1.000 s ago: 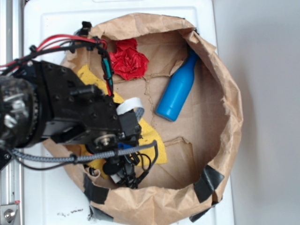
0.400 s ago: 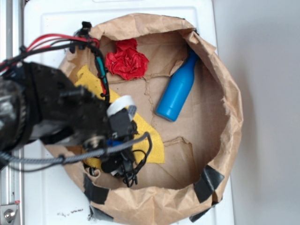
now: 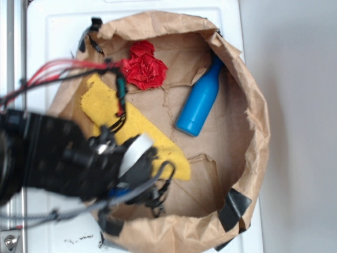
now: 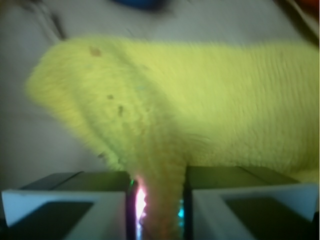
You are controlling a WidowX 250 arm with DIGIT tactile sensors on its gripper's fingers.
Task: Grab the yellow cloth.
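In the exterior view the arm (image 3: 58, 158) is blurred and covers the lower left part of the paper bag (image 3: 247, 79), so the gripper itself cannot be made out there; its cables hide a strip of the yellow cloth (image 3: 105, 108). The wrist view is also soft, and the blue bottle (image 4: 140, 3) is cut off at the top edge.

The cloth is a long oblong piece with rounded edges and a fuzzy terry surface, with a few small dark specks on it. The bag is crumpled brown paper, its rim rolled down and patched with black tape. The bottle (image 3: 199, 103) is smooth plastic and lies tilted near the right wall, and a ruffled red wad (image 3: 143, 67) lies near the top.

The cloth lies on the bag floor, left of the bottle. In the wrist view the gripper (image 4: 159, 202) is narrow — a fold of the cloth is pinched up between the two fingers (image 4: 65, 205), and the rest spreads out beyond them.
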